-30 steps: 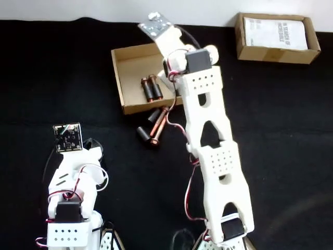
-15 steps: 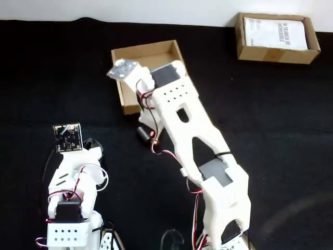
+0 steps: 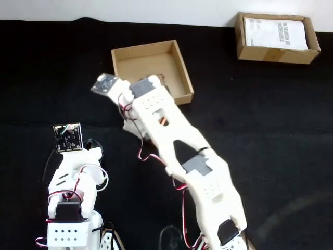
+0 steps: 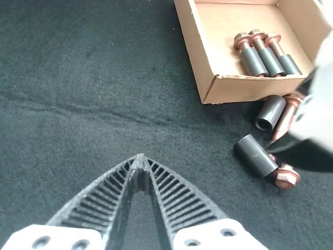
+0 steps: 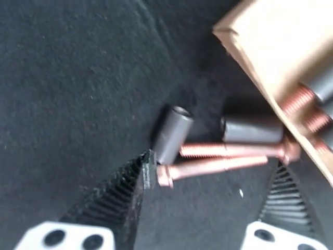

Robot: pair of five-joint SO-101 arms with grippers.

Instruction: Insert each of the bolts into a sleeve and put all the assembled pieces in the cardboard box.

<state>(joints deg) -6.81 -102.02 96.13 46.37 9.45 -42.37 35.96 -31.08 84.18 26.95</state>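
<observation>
The cardboard box (image 3: 147, 63) lies at the back middle of the table; three bolts in sleeves (image 4: 263, 53) lie in it (image 4: 250, 89). Just in front of the box two loose dark sleeves (image 5: 174, 133) (image 5: 253, 129) and two copper bolts (image 5: 232, 150) (image 5: 207, 169) lie on the black cloth. My right gripper (image 5: 212, 178) hangs low over them, open, with both bolts between its fingers and one fingertip (image 5: 141, 169) next to a bolt head. The right arm (image 3: 156, 112) hides these pieces from above. My left gripper (image 4: 139, 162) is shut and holds nothing, near the table's front left.
A second cardboard box (image 3: 276, 35) with a printed sheet inside stands at the back right. The left arm (image 3: 70, 177) is folded at the front left. Black cloth (image 3: 270, 130) covers the table, bare to the right of the right arm.
The right arm swung from above the cardboard box leftwards and towards the front, down over the loose pieces. The left arm kept still.
</observation>
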